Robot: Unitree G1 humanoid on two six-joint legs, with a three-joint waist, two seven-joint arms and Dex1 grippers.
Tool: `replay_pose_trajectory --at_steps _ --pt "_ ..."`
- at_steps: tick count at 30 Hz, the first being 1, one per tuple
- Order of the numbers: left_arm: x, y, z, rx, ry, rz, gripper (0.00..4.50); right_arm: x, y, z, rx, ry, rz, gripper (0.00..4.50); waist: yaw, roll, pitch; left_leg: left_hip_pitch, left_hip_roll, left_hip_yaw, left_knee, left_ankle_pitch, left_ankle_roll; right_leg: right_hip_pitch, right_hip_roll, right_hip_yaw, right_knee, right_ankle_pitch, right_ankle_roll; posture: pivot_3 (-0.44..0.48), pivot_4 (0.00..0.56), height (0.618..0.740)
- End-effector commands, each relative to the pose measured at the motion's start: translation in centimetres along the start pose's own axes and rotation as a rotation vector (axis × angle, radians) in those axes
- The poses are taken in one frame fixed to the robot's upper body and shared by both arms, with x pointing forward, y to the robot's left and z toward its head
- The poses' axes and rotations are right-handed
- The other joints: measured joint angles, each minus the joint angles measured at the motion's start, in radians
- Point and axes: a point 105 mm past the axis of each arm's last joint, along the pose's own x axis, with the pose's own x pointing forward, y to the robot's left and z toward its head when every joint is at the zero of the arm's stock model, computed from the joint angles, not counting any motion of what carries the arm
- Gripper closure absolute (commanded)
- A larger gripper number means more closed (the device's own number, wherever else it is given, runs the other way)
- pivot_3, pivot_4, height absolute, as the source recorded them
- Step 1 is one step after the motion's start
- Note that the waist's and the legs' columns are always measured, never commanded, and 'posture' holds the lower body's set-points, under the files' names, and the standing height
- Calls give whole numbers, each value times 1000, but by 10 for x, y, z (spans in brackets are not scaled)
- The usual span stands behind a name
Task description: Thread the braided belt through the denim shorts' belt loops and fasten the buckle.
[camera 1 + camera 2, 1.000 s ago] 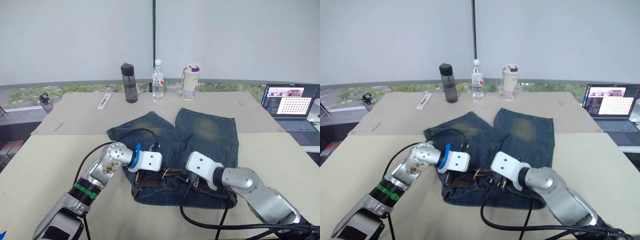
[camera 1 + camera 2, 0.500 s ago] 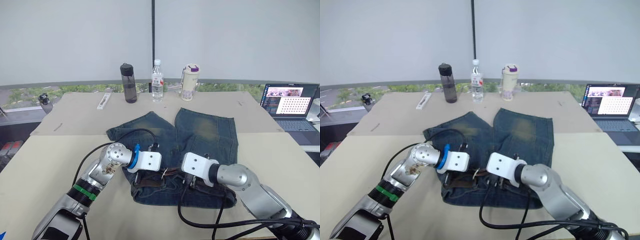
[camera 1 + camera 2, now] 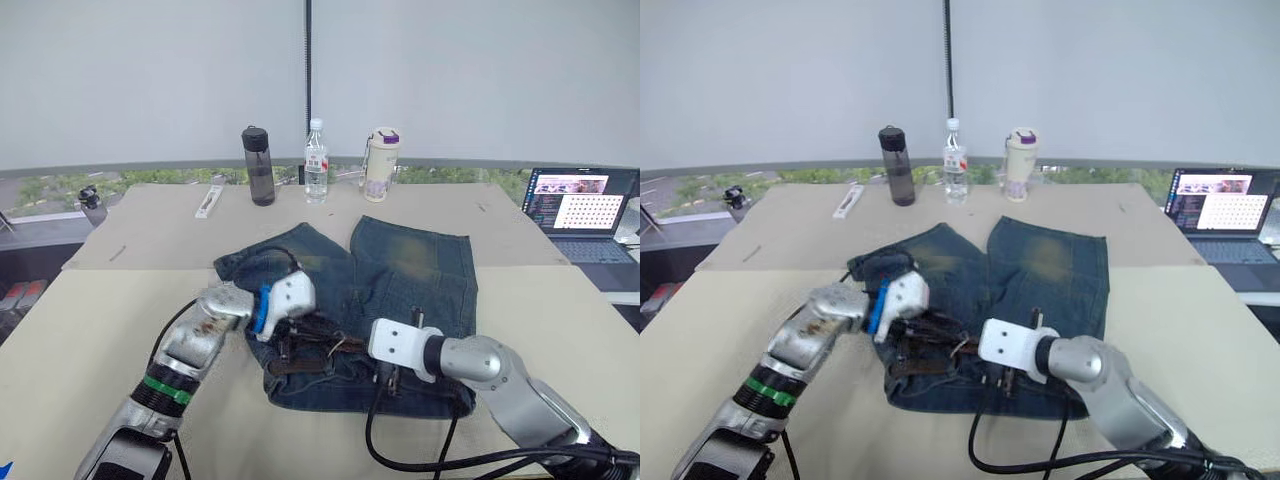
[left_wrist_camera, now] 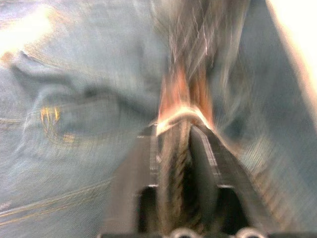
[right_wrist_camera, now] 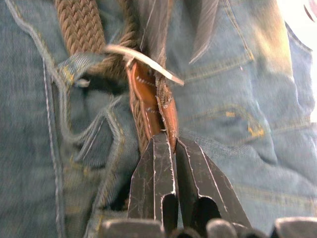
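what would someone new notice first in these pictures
The denim shorts lie flat mid-table, with both end effectors at the waistband nearest the robot. The left end effector is opening, and the right end effector is shut on the braided belt. Three bottles line the far edge, and a laptop sits far right.

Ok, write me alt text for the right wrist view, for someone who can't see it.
The right tool is shut on the tan leather end of the braided belt, over the denim shorts. The woven brown strap runs on past a belt loop on the waistband.
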Motion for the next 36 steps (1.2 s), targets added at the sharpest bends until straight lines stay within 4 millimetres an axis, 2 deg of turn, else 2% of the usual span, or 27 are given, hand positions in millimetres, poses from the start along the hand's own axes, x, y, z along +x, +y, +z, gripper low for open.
replay_pose_trajectory --at_steps 1,3,6,8,9,11,14,16,21,23,28,36 --pt "-31 -17 6 -278 -97 -37 2151 -18 -8 1 1 -2 -48 4500 -3 0 0 1 0 0 0 0 0 0 0 0 0 -1 2 0 150 740" --pt "-35 -32 -13 -336 -31 -63 2490 -22 -8 -1 11 -1 -56 4500 -6 0 0 3 0 0 -2 0 0 1 0 1 0 -4 5 0 150 740" --pt "-26 -32 -49 -368 63 32 3503 -25 -6 0 27 -10 -58 4500 1 -1 0 4 0 0 -2 0 0 2 -1 1 0 -3 3 0 150 740" --pt "-20 -28 -84 -375 161 107 4216 -26 -4 -2 33 -4 -51 4500 12 -1 1 4 0 0 -1 0 0 2 -1 -1 0 -2 1 0 150 740" --pt "-19 -27 -95 -376 195 130 4478 -27 -3 -3 33 0 -48 4500 16 -2 1 4 -1 0 0 0 0 0 -2 -1 -1 -2 0 0 150 740" --pt "-20 -28 -118 -372 275 155 4478 -34 -1 -13 24 51 -44 4500 21 -3 1 4 -1 0 0 0 0 0 -2 0 -3 -2 -4 0 150 740" --pt "-22 -26 -135 -361 325 188 4478 -48 2 -30 39 131 -44 4500 27 -1 -2 4 -1 1 0 0 0 1 -4 0 -4 -5 -10 0 150 740" --pt "-25 -25 -142 -349 343 203 4478 -68 8 -52 62 252 -36 4500 31 1 -5 4 -1 2 0 0 -1 2 -4 0 -4 -6 -11 0 150 740" --pt "-31 -27 -151 -323 369 215 4478 -92 22 -72 120 397 -19 4500 20 -1 -13 10 0 3 -2 -1 -1 7 -4 0 -4 -8 -13 0 150 740" --pt "-32 -27 -150 -331 360 226 4478 -96 25 -79 135 440 -33 4500 18 1 -14 15 0 3 -3 -1 -2 11 -4 0 -4 -12 -9 0 150 740" --pt "-36 -27 -151 -319 359 240 4478 -96 27 -89 156 492 -72 4500 16 0 -14 20 0 3 -4 -6 -10 13 -5 0 -4 -15 -9 0 150 740" --pt "-49 -23 -155 -306 367 295 4478 -104 9 -107 105 647 -264 4500 9 -1 -15 20 0 3 -5 -6 -10 13 -5 0 -4 -15 -9 0 150 740"
